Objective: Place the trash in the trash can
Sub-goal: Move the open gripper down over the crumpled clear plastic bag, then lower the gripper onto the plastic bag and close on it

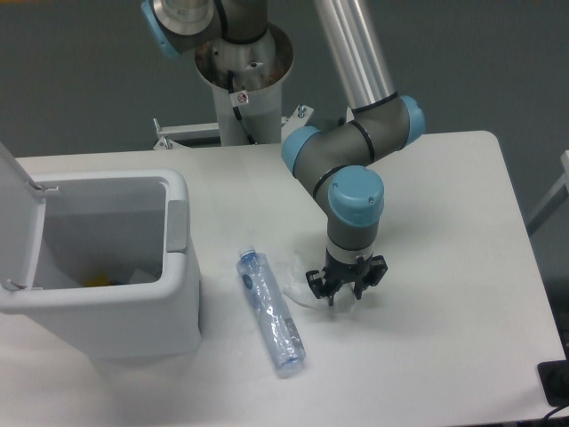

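Note:
The trash is two pieces lying on the white table. A crushed clear bottle [269, 310] with a blue label lies diagonally in the middle. Right of it is a crumpled white wrapper [296, 277], mostly covered by my gripper [345, 292]. The gripper points straight down and is low over the wrapper's right part, with its fingers spread open around it. The trash can [178, 267], a large white bin, stands at the left with its lid [16, 205] swung up.
Some yellow and white scraps [108, 277] lie inside the bin. The arm's base column [242, 84] stands at the back of the table. The table's right edge [524, 240] is more than a bottle's length beyond the gripper.

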Robot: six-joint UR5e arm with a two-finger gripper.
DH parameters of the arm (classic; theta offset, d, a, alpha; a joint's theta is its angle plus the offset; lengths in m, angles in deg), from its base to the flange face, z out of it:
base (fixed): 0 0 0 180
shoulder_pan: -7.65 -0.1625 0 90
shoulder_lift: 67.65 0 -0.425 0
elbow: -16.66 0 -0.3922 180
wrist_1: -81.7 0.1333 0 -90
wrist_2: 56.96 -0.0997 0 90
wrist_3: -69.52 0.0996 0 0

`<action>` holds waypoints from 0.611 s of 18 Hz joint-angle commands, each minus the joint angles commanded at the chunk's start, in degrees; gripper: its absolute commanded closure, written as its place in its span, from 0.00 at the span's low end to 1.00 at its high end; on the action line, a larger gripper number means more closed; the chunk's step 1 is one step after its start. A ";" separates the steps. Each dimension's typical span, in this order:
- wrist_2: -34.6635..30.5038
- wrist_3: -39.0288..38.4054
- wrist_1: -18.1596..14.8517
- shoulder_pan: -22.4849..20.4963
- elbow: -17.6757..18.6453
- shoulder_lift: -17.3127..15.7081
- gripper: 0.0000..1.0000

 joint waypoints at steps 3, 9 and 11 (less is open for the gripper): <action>0.09 0.00 0.00 0.00 -0.26 -0.09 1.00; 0.61 0.18 -0.18 -1.40 -4.12 -3.16 1.00; 0.61 0.09 -0.26 -1.67 -5.26 -4.48 1.00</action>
